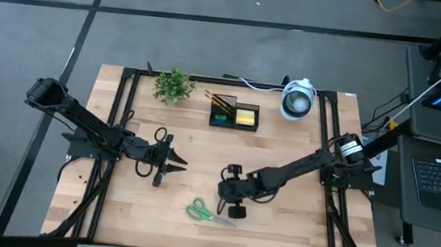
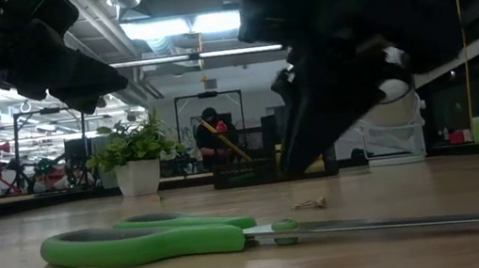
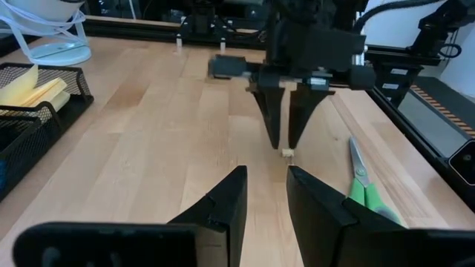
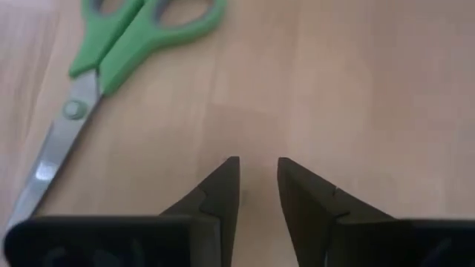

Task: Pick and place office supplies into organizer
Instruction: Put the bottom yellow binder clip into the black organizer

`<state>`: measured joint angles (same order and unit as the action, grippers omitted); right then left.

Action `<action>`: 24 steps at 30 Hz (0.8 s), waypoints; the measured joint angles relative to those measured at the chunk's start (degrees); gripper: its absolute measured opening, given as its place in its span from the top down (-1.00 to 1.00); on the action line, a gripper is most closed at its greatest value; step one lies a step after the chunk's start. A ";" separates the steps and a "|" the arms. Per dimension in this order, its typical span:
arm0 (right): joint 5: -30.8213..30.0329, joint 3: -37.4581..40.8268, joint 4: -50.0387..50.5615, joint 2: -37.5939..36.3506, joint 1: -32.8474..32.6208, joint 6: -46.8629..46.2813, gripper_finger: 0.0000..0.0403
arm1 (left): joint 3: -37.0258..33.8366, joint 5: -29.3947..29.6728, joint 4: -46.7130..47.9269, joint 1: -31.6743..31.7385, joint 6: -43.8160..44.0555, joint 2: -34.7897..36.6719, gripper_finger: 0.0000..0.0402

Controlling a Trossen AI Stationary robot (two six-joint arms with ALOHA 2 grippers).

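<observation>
The green-handled steel scissors point(image 1: 210, 213) are seen lying flat on the pale wooden table point(image 1: 291, 228), near its front edge and well apart from the small black mesh organizer point(image 1: 234, 113) at the back, where two wooden pencils point(image 1: 223, 101) and a yellow sticky-note pad point(image 1: 245, 118) are already lodged. The right gripper point(image 4: 258, 194) is held point-down just beside the scissors, its fingers set a narrow gap apart with nothing between them, presumably lined up for a pick. A tiny tan scrap point(image 3: 287, 153) is visible on the wood under its tips; what it is cannot be made out. The left gripper point(image 3: 266, 196) waits nearby, likewise narrowly parted and empty. The organizer's lower compartments are largely hidden.
</observation>
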<state>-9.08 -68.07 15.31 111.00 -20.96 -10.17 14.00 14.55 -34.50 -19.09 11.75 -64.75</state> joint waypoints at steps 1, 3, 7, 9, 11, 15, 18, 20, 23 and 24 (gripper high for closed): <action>-0.06 -0.98 1.33 0.00 0.34 0.02 0.51 | 0.00 0.00 -0.02 0.00 0.00 0.00 0.55; -0.14 -2.46 2.88 -0.09 0.98 0.06 0.51 | 0.00 0.00 0.00 0.00 -0.02 0.00 0.55; -0.18 -3.41 5.01 -0.11 1.47 0.09 0.51 | 0.00 -0.02 0.00 0.00 -0.02 0.00 0.55; 0.19 -3.41 5.80 -0.12 1.41 0.03 0.51 | 0.00 -0.02 0.00 0.00 -0.02 0.00 0.55; 2.69 -3.43 6.44 -0.15 1.41 -0.07 0.51 | 0.00 -0.01 0.00 0.00 -0.02 0.00 0.55; 6.53 -3.46 6.51 -0.22 0.70 -1.05 0.51 | 0.00 -0.02 0.00 0.00 -0.02 0.00 0.55; 6.70 -2.63 5.42 -0.32 0.14 -1.64 0.51 | 0.00 -0.02 0.00 0.00 -0.02 0.00 0.55; 6.33 -1.49 5.16 -0.35 -0.07 -1.69 0.51 | 0.00 -0.01 0.00 0.00 0.00 0.00 0.55; 3.02 -0.45 5.18 -0.35 -0.12 -3.40 0.51 | 0.02 -0.02 0.00 0.00 -0.02 0.00 0.55; 2.36 -0.27 5.05 -0.35 -0.10 -4.37 0.50 | 0.02 -0.02 -0.02 0.00 0.00 0.00 0.55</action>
<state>-6.72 -68.34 20.36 110.65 -21.06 -14.54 14.02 14.52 -34.52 -19.09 11.75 -64.75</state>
